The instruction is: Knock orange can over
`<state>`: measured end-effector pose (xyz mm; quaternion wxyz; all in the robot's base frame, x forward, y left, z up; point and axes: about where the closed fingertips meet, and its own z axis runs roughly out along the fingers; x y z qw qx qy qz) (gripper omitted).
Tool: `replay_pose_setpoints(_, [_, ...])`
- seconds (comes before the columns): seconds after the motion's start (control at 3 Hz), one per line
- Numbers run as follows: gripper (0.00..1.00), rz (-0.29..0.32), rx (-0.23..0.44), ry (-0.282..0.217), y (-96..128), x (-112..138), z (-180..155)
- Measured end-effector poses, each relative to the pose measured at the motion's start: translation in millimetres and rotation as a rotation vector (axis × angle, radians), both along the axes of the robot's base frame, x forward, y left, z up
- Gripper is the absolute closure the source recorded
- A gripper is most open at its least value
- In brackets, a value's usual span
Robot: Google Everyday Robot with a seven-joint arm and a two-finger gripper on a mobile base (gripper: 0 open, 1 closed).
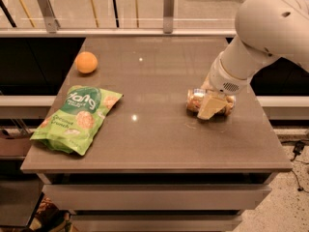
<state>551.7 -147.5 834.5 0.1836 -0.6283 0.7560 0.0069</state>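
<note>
Camera view: gripper (211,108) over orange can (194,100) lying on brown table (159,146), grip unclear, railing (167,11) behind.

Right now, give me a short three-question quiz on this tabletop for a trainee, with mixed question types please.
1. True or false: the slim orange-tan metallic drink can stands upright on the grey-brown table.
2. Which thing is nearest the pincer? A) the round orange ball B) the green crinkly snack bag C) the can
3. Fill in: seen from the camera, the ball sits near the table's rear ____ corner.
Key: 1 false, it lies on its side. 2 C, the pincer is down at the can. 3 left.
</note>
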Motion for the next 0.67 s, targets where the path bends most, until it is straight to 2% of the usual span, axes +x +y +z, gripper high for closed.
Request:
replay_pose_setpoints(0.33, [0.0, 0.001, -0.001, -0.001, 0.4, -0.6, 0.4])
replay_pose_setpoints(0.67, [0.0, 0.001, -0.001, -0.001, 0.4, -0.6, 0.4])
